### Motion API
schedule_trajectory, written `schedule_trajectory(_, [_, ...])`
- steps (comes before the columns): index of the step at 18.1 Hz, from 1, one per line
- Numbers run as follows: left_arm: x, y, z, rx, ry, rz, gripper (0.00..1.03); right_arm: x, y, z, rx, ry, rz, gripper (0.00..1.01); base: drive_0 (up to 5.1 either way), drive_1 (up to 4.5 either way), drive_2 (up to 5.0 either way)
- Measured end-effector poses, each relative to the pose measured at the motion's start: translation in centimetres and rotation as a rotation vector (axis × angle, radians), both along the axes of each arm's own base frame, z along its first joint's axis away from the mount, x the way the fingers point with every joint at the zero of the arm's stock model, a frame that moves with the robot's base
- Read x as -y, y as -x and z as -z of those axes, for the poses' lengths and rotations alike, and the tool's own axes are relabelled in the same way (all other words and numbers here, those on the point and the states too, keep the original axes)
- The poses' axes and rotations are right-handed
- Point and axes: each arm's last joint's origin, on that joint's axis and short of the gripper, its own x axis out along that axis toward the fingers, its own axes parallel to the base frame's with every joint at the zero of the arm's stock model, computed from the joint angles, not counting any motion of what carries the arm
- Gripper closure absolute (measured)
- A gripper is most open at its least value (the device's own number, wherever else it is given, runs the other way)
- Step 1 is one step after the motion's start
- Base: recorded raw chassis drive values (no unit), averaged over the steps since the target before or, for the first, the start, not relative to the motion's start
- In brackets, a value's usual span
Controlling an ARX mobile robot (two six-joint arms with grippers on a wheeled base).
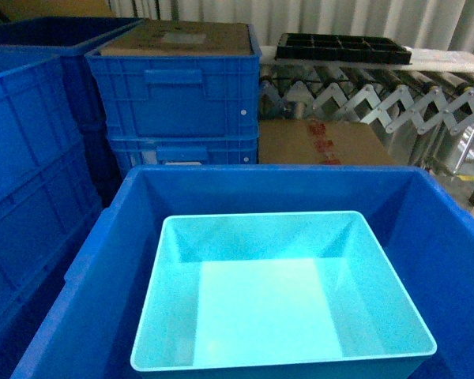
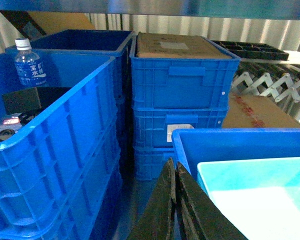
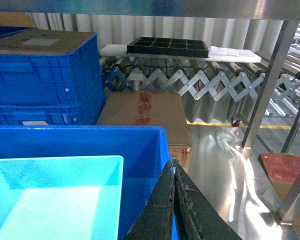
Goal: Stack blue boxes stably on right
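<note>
Turquoise tub point(image 1: 283, 296) sat inside the near blue crate point(image 1: 103, 260).
Left end effector point(image 2: 175, 172) and right end effector point(image 3: 173, 172) were both closed, empty, flanking that crate; stacked crates point(image 1: 178, 99) stood far left.

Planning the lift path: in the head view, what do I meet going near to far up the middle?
Turquoise tub → far wall of the big blue crate holding it → cardboard box → roller conveyor → black tray.

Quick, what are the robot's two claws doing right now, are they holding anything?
Left gripper: closed, fingers pressed together, holding nothing, beside the dark blue crate.
Right gripper: closed, holding nothing, not touching the turquoise tub.
</note>
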Motion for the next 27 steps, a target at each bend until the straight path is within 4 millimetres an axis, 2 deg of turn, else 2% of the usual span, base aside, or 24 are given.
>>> schedule_trajectory(7, [0.0, 1.3, 1.9, -0.034, 0.0, 0.0, 1.01, 0.0, 1.1, 1.2, 0.005, 0.0, 0.0, 0.99, 0.0, 0.0, 0.0])
schedule_trajectory(9, [0.0, 1.5, 1.6, 0.014, 0.0, 0.0, 1.01, 0.0, 1.4, 1.7, 0.028, 0.0, 0.0, 0.99, 0.0, 0.0, 0.0])
schedule_trajectory(10, [0.0, 1.5, 2.3, -0.002, -0.001, 0.006, 1.01, 0.0, 1.5, 1.9, 0.011, 0.0, 0.002, 0.99, 0.0, 0.0, 0.0])
schedule_trajectory(14, [0.0, 1.5, 2.3, 0.006, -0.001, 0.0, 1.01, 0.0, 2.0, 1.9, 0.018, 0.0, 0.0, 0.99, 0.0, 0.0, 0.0])
schedule_trajectory(15, [0.0, 1.5, 2.3, 0.006, -0.001, 0.0, 1.01, 0.0, 2.6, 2.5, -0.034, 0.0, -0.002, 0.99, 0.0, 0.0, 0.0])
schedule_trajectory(16, [0.0, 1.5, 2.3, 0.005, -0.001, -0.001, 1.01, 0.0, 3.1, 2.2, 0.018, 0.0, 0.0, 0.99, 0.0, 0.0, 0.0])
schedule_trajectory(21, [0.0, 1.5, 2.3, 0.006, 0.0, 0.0, 1.0, 0.0, 3.1, 2.2, 0.009, 0.0, 0.0, 0.99, 0.0, 0.0, 0.0])
schedule_trajectory(22, [0.0, 1.5, 2.3, 0.006, -0.001, 0.0, 0.88, 0.0, 3.1, 2.2, 0.009, 0.0, 0.0, 0.93, 0.0, 0.0, 0.0])
schedule_trajectory(27, [0.0, 1.5, 2.3, 0.006, -0.001, 0.0, 0.23, 0.0, 3.1, 2.2, 0.009, 0.0, 0.0, 0.27, 0.0, 0.0, 0.0])
